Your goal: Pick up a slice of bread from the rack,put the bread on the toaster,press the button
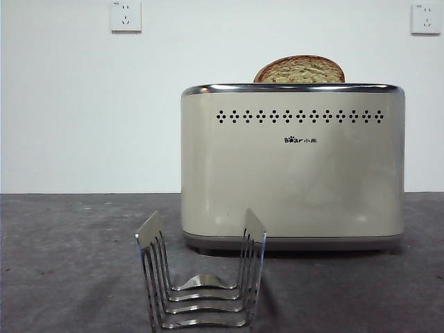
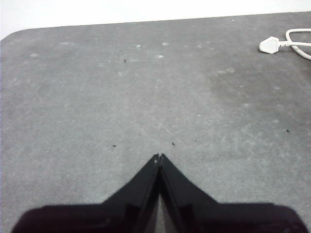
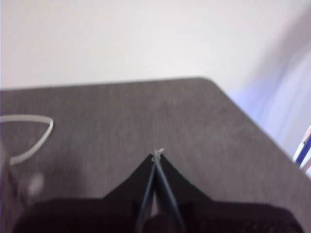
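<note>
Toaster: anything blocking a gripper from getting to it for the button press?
Nothing visible. The toaster stands clear behind the rack, with the slice of bread in its top. Left gripper and right gripper are shut over bare table; no button shows.

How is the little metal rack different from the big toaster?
The toaster is a big, solid cream box; the rack is much smaller and made of thin shiny slats you can see through. The toaster has the slice of bread poking out of its top; the rack holds nothing. The rack stands nearer the camera. Both sit upright on the grey table.
</note>
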### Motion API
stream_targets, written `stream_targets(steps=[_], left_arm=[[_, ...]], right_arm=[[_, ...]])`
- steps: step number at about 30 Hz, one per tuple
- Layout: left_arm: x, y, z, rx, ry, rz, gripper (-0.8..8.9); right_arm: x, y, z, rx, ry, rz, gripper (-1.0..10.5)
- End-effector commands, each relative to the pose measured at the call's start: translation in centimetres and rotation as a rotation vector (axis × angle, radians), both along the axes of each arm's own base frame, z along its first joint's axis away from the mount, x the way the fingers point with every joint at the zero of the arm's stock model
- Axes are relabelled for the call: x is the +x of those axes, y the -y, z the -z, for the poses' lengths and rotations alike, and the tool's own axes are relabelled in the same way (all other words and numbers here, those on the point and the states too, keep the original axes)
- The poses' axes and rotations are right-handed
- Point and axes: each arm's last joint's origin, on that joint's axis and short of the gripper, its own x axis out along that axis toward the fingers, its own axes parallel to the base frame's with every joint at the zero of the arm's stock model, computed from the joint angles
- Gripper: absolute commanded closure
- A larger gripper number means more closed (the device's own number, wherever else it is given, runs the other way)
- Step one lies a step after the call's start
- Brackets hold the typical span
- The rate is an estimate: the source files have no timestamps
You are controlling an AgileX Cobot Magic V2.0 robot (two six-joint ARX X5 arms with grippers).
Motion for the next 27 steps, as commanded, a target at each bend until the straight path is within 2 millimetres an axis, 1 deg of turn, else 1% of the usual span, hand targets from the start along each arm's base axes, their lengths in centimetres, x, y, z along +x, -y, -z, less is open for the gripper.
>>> stream_targets(steps=[1, 2, 5, 8, 15, 19, 27], left_arm=[[0.0, 0.0, 0.3, -0.003, -0.002, -0.001, 8.17], [0.0, 0.0, 0.3, -0.003, -0.002, -0.001, 8.17], [0.0, 0.0, 0.3, -0.003, -0.003, -0.001, 8.17], [0.0, 0.0, 0.3, -0.003, -0.003, -0.001, 8.17], [0.1, 0.0, 0.4, -0.003, -0.018, -0.001, 8.17], [0.1, 0.0, 0.5, -0.003, -0.029, -0.001, 8.17], [0.2, 0.0, 0.5, -0.003, -0.036, -0.001, 8.17]], right_arm=[[-1.7, -0.2, 4.4, -0.004, 0.012, -0.002, 9.5], [-2.1, -0.2, 5.7, -0.004, 0.026, -0.001, 9.5], [-2.7, -0.3, 8.6, -0.006, 0.07, -0.008, 9.5], [-2.9, -0.5, 10.3, -0.002, 0.109, -0.076, 9.5], [-2.4, -1.0, 12.0, 0.027, 0.08, -0.2, 9.5], [-2.2, -1.6, 13.3, 0.047, 0.024, -0.255, 9.5], [-2.2, -1.6, 13.4, 0.022, 0.013, -0.232, 9.5]])
